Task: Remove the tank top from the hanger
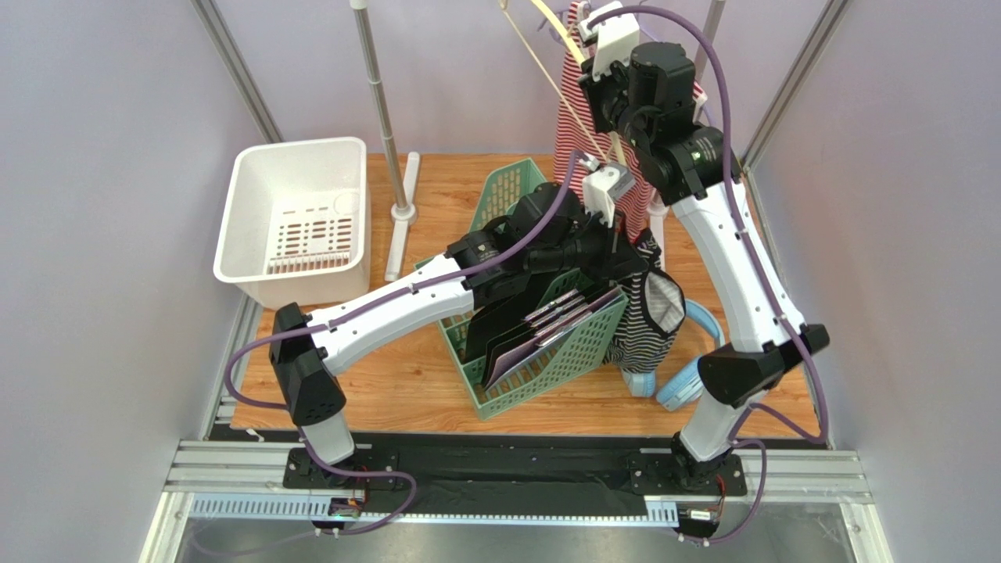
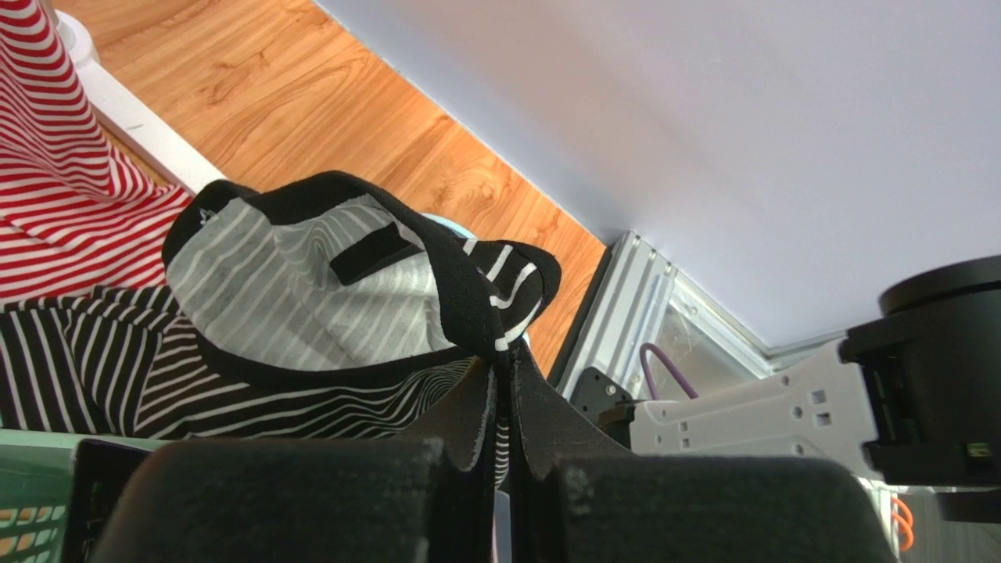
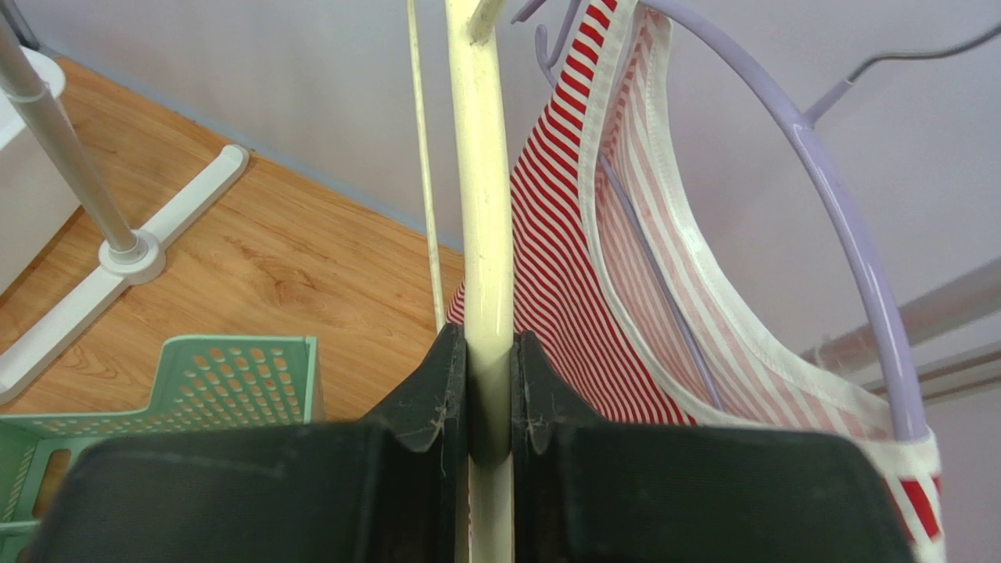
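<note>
Left wrist shows the left claw (image 2: 503,405) pinching a strap of the black striped tank top (image 2: 270,282) beside the green basket (image 1: 508,188). The right claw (image 3: 488,387) clamps the cream hanger (image 3: 479,176). I'd pull away steadily, hanger held firm.

Cream hanger (image 3: 484,176) top beyond upper edge
</note>
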{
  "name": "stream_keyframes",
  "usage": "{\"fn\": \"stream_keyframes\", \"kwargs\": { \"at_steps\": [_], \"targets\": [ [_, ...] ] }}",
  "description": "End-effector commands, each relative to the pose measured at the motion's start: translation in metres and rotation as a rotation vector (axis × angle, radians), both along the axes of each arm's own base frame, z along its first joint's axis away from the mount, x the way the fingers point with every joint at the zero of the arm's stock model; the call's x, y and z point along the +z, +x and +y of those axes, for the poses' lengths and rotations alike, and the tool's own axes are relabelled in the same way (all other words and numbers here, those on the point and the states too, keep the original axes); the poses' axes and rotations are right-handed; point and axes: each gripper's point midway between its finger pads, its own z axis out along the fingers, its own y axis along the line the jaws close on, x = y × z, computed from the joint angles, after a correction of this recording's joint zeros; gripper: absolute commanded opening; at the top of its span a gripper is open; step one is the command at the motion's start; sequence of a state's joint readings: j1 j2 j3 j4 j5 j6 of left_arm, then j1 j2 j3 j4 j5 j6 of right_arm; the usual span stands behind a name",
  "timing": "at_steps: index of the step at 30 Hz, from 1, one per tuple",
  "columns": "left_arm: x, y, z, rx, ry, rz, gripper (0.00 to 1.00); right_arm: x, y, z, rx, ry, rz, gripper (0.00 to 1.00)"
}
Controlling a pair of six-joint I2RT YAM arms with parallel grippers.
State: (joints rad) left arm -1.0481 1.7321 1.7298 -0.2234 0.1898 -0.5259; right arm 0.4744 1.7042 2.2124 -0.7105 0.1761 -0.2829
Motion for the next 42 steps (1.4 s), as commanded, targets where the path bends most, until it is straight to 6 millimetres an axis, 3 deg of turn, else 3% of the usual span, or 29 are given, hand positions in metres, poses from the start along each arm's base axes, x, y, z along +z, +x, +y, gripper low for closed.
{"fn": "stream_keyframes", "kwargs": {
  "at_steps": [1,5,12,21,29,39,41,42],
  "targets": [
    [0.008,0.010,-0.003,-0.007,-0.038,-0.026,0.00,0.041,0.022,-0.001,0.029,0.104,-0.123,0.00],
    [0.009,0.013,-0.002,-0.009,-0.036,-0.034,0.00,0.037,0.042,-0.002,0.041,0.149,-0.124,0.00],
    [0.012,0.014,0.000,-0.011,-0.038,-0.037,0.00,0.037,0.059,0.002,0.035,0.179,-0.142,0.00],
    [0.009,0.013,0.000,-0.016,-0.032,-0.034,0.00,0.048,0.068,0.005,0.026,0.236,-0.175,0.00],
    [0.009,0.011,0.004,-0.015,-0.030,-0.035,0.00,0.026,0.088,0.011,0.014,0.233,-0.135,0.00],
    [0.010,0.010,0.005,-0.012,-0.031,-0.031,0.00,0.012,0.089,0.008,-0.002,0.238,-0.096,0.00],
    [0.011,0.009,0.006,-0.013,-0.033,-0.030,0.00,0.010,0.087,0.006,-0.009,0.233,-0.089,0.06],
    [0.010,0.009,0.006,-0.013,-0.034,-0.028,0.00,0.010,0.082,0.004,-0.010,0.232,-0.083,0.17]
  ]
}}
